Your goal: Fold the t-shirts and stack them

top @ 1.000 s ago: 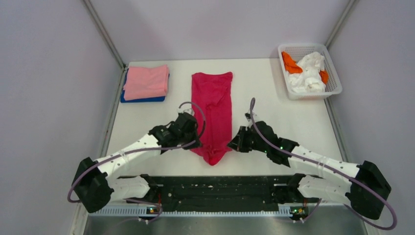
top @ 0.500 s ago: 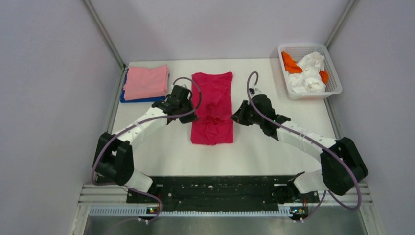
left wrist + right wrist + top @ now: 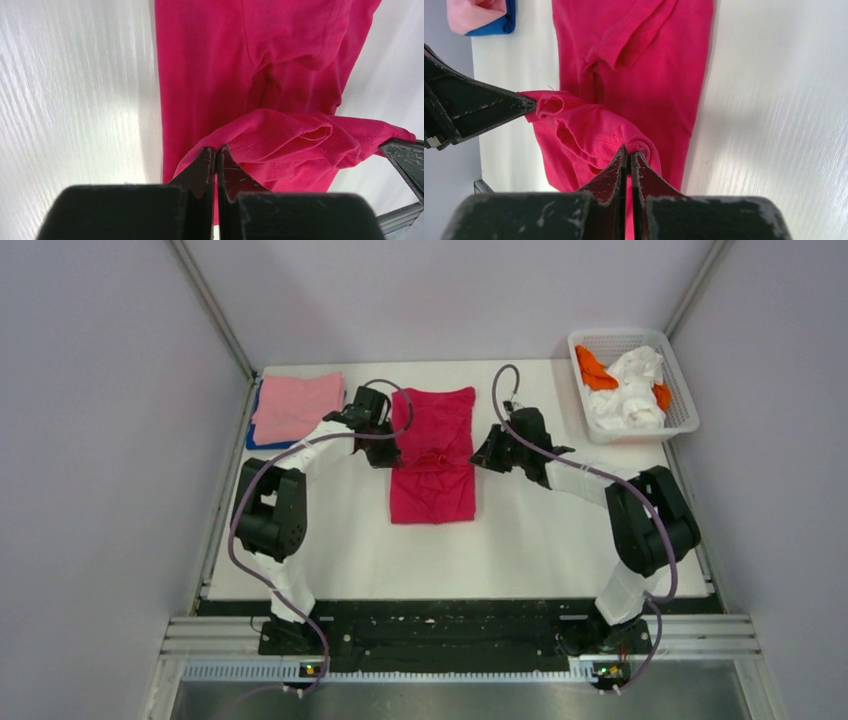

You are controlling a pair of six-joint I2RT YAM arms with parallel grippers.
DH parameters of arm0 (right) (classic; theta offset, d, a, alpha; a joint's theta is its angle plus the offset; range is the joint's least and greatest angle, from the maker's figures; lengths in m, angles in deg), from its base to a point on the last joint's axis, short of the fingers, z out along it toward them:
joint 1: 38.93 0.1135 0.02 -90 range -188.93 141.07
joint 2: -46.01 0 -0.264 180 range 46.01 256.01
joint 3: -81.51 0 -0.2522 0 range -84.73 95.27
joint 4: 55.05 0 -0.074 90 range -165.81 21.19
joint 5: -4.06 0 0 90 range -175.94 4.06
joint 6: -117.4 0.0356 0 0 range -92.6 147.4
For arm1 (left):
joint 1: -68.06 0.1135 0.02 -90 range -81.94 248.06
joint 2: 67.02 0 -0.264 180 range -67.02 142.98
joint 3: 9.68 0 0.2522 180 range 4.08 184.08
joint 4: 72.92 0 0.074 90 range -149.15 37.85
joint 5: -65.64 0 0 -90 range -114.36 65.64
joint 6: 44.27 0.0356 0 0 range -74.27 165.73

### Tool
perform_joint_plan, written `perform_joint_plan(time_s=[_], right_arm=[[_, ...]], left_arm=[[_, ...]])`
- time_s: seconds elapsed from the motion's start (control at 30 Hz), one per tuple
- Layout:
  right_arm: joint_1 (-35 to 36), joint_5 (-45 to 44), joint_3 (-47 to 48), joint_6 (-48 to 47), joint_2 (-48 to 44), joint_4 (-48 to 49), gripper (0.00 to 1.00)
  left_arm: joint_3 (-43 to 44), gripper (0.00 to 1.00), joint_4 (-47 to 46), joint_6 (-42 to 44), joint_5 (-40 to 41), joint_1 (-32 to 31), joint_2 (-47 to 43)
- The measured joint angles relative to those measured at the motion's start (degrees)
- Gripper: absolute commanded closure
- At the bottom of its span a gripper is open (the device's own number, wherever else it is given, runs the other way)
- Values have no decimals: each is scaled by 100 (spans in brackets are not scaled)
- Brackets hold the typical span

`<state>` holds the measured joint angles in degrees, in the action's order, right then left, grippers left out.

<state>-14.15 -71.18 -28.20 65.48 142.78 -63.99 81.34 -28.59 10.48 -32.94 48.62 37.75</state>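
The crimson-red t-shirt (image 3: pixel 432 480) lies lengthwise in the middle of the table, its near end lifted and doubled back over the rest. My left gripper (image 3: pixel 386 453) is shut on the left corner of that raised hem (image 3: pixel 260 135). My right gripper (image 3: pixel 480 459) is shut on the right corner (image 3: pixel 599 135). Between them the hem sags in loose folds. In each wrist view the jaws (image 3: pixel 216 149) (image 3: pixel 629 149) press together with red cloth pinched at the tips. At the far left the pink t-shirt (image 3: pixel 295 405) lies folded on top of the blue one (image 3: pixel 499 25).
A white basket (image 3: pixel 684 390) with white and orange cloths stands at the far right corner. Grey walls close in the table (image 3: pixel 560 530) on the left, right and far sides. Both arms stretch far out from their bases.
Both arms have swung away from the bases toward the far side, carrying the red shirt's near end with them. The shirt now lies about two-thirds as long, doubled over itself.
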Motion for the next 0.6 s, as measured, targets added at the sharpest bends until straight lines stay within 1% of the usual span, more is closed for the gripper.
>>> perform_joint_plan(time_s=[0.03,0.1,0.13,0.17,0.2,0.27,0.3,0.33,0.37,0.4,0.43,0.47,0.5,0.57,0.6], right_arm=[[-35,39,79,-9,122,17,100],[-96,107,216,-28,323,39,100],[-125,144,291,-50,433,39,96],[-144,173,365,-66,527,33,90],[-173,199,455,-85,643,28,76],[-225,238,719,-153,905,-26,43],[-254,247,909,-234,1051,-109,31],[-278,234,1082,-273,1156,-186,18],[-289,195,1222,-291,1224,-254,13],[-299,142,1355,-365,1252,-339,11],[-313,94,1423,-417,1237,-407,11],[-317,44,1436,-466,1189,-424,10],[-319,-2,1421,-511,1117,-446,7],[-297,-70,1185,-640,837,-446,4],[-264,-109,979,-748,612,-490,4]], left_arm=[[111,100,11,35,-24,24,114],[254,84,26,76,-55,59,273],[299,71,44,103,-61,72,330],[374,53,92,107,-63,87,400],[444,44,111,131,-59,103,463],[590,37,142,170,9,140,577],[706,33,214,153,52,173,632],[782,26,260,160,63,201,643],[883,21,334,160,79,240,649],[975,10,380,175,103,273,643],[1027,4,354,173,138,299,603],[1021,1,334,190,170,317,540],[955,1,304,190,186,334,433],[629,1,210,168,195,356,92],[295,1,129,168,190,358,-210]])
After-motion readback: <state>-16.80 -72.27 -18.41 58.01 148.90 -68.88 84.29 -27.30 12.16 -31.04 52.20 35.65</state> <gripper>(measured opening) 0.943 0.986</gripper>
